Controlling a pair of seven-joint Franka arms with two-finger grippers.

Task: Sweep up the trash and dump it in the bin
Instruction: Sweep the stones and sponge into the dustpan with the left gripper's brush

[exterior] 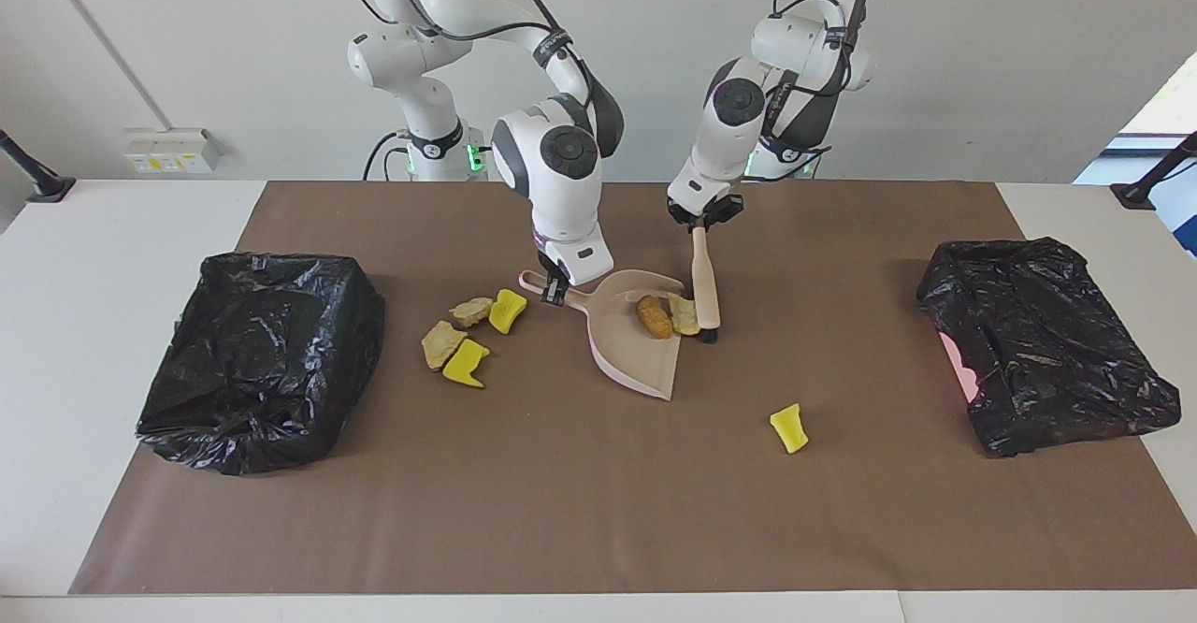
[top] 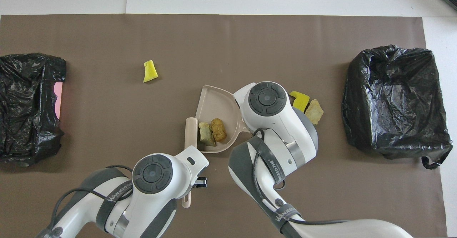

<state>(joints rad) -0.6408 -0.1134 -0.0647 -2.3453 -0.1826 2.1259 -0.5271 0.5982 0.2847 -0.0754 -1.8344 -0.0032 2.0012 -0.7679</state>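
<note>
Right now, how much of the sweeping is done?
Two lumps sit in the dustpan, held by the right gripper. The left gripper holds the brush at the pan's mouth. Five lumps remain on the mat; nothing is dumped in a bin yet.
</note>
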